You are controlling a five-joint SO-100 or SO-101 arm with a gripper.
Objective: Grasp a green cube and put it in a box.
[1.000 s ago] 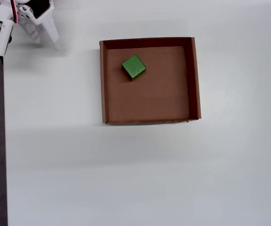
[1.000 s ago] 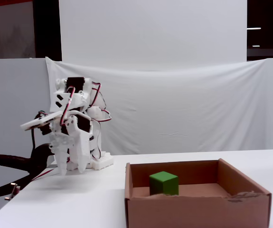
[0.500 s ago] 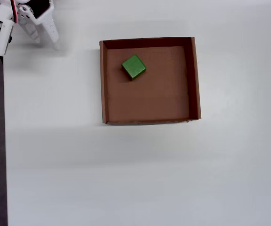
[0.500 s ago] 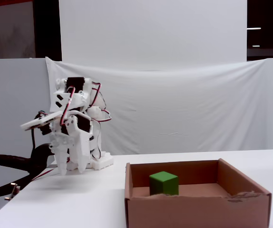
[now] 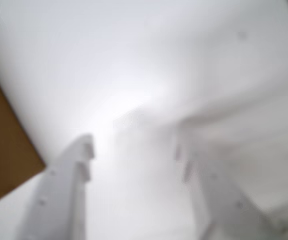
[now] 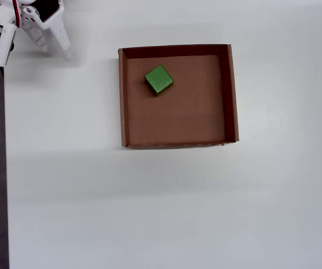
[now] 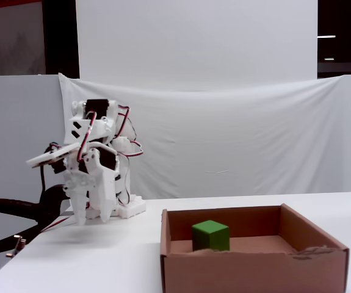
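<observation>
Nothing has shifted between the earlier pictures and this moment — arm, cube and box hold identical positions in both the overhead and fixed views.

Green cube (image 6: pixel 159 79): lies on the floor of the box (image 6: pixel 233 95), in the upper-left part as the overhead view shows it, turned at an angle to the walls and touching none of them. In the fixed view the green cube (image 7: pixel 210 235) sits left of centre behind the near wall of the box (image 7: pixel 254 271).

Gripper (image 6: pixel 57 50): parked at the top-left corner of the overhead view, well apart from the box, over the white table (image 6: pixel 149 207). In the fixed view the gripper (image 7: pixel 90 220) points downward, just above the table surface, left of the box. Fingers parted, nothing between them — the wrist view confirms this, with the gripper (image 5: pixel 133 150) showing two blurred white fingers (image 5: pixel 68 185) set apart over bare table, and a brown edge of the box (image 5: pixel 3 145) at the left margin.

White cloth backdrop (image 7: pixel 236 140) hangs behind the table.
</observation>
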